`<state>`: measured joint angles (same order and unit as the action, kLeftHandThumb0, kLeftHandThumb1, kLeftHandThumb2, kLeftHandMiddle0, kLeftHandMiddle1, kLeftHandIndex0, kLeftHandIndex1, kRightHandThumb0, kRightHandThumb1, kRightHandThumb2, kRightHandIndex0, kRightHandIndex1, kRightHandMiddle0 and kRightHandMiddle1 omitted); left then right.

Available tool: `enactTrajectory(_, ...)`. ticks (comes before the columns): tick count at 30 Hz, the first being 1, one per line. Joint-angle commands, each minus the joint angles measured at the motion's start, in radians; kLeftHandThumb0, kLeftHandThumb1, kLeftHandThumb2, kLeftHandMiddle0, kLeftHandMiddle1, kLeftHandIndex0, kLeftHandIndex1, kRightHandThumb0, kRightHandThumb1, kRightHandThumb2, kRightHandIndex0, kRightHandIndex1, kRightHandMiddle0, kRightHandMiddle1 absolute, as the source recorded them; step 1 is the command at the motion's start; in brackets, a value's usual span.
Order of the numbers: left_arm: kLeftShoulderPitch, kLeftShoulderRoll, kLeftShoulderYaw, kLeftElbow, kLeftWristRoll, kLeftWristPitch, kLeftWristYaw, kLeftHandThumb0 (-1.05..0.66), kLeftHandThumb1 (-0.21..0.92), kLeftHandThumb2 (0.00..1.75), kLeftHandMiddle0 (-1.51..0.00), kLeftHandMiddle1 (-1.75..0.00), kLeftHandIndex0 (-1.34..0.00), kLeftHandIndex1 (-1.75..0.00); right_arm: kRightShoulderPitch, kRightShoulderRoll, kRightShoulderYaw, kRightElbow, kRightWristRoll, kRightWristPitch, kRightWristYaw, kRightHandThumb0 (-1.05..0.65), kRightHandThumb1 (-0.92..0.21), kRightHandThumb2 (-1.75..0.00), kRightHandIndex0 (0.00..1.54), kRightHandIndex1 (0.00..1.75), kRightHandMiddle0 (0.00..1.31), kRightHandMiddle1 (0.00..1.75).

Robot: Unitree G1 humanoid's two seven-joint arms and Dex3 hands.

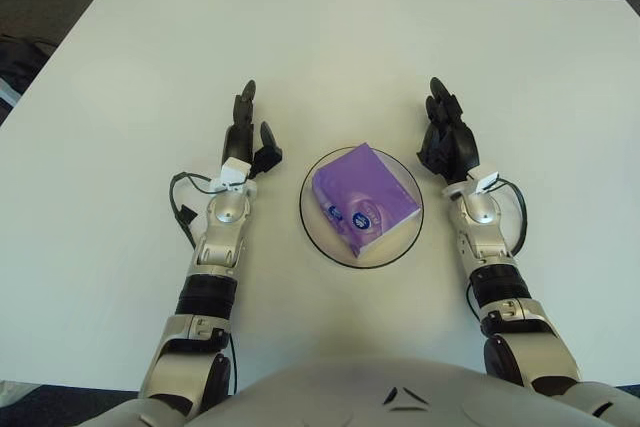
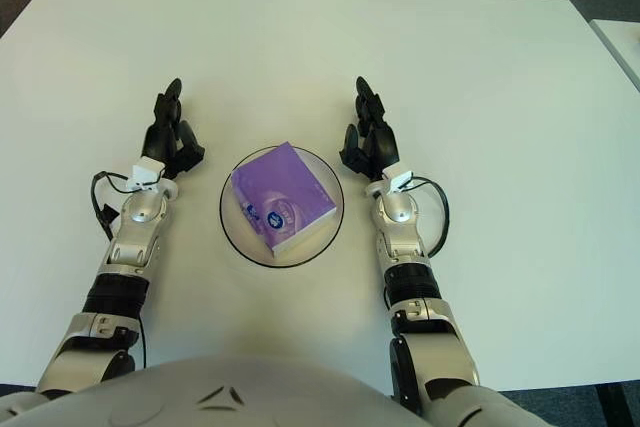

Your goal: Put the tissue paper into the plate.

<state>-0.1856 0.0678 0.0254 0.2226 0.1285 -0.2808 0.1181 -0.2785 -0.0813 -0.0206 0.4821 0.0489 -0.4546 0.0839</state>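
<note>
Tissue pack (image 1: 363, 197) inside plate (image 1: 312, 227) rim, hands flanking apart

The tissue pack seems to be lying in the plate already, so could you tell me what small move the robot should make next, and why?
Probably just draw both hands back toward the body. The purple tissue pack already lies inside the plate. The left hand is left of the plate and the right hand right of it, both open and holding nothing, so nothing seems left to grasp.
</note>
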Motion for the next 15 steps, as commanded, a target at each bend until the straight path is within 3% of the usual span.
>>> enactTrajectory(1, 0.071, -0.015, 0.003, 0.048, -0.005, -0.032, 0.014, -0.8, 0.92, 1.09, -0.2, -0.04, 0.0, -0.47, 0.205, 0.005, 0.0, 0.121, -0.005, 0.134, 0.008, -0.77, -0.92, -0.98, 0.1, 0.01, 0.0, 0.18)
enactTrajectory(15, 0.137, -0.041, -0.007, 0.006, 0.014, -0.087, 0.033, -0.81, 0.92, 1.12, -0.24, -0.04, 0.0, -0.49, 0.215, 0.03, -0.035, 0.113, 0.013, 0.087, -0.033, -0.75, -0.92, -0.98, 0.14, 0.02, 0.0, 0.28)
